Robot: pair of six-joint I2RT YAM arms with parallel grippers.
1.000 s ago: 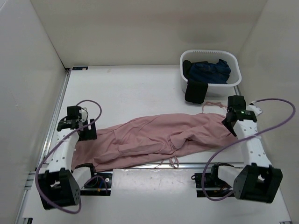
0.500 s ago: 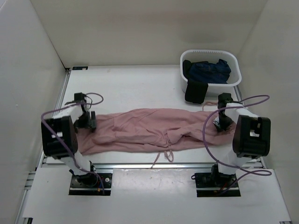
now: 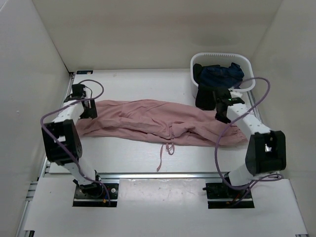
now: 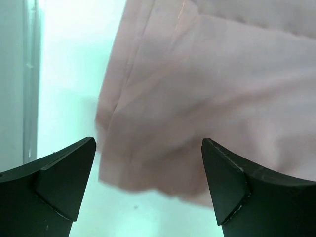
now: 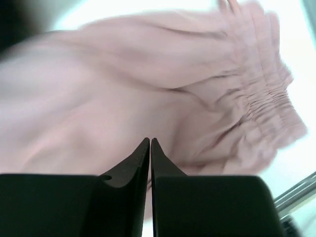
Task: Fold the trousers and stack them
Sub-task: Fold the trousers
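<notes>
The dusty-pink trousers point(image 3: 148, 123) lie stretched out left to right across the middle of the table, with the gathered waist point(image 3: 237, 136) at the right and the drawstring point(image 3: 165, 150) trailing toward the front. My left gripper point(image 3: 88, 109) is open at the trousers' left end. In the left wrist view point(image 4: 148, 141) the leg hem point(image 4: 197, 98) lies flat beyond its tips. My right gripper point(image 3: 219, 116) is at the far edge near the waist. In the right wrist view point(image 5: 150, 140) its jaws are pressed together over the fabric point(image 5: 173, 74), and the pinch itself is hidden.
A white basket point(image 3: 222, 55) stands at the back right and holds a dark navy garment point(image 3: 222, 74). A black cloth point(image 3: 206, 96) hangs over its front wall, close to my right gripper. White walls enclose the table. A metal rail point(image 3: 158, 175) runs along the front.
Both arms reached away from the front edge and the trousers slid with them toward the table's middle. The left jaws now stand open off the hem.
</notes>
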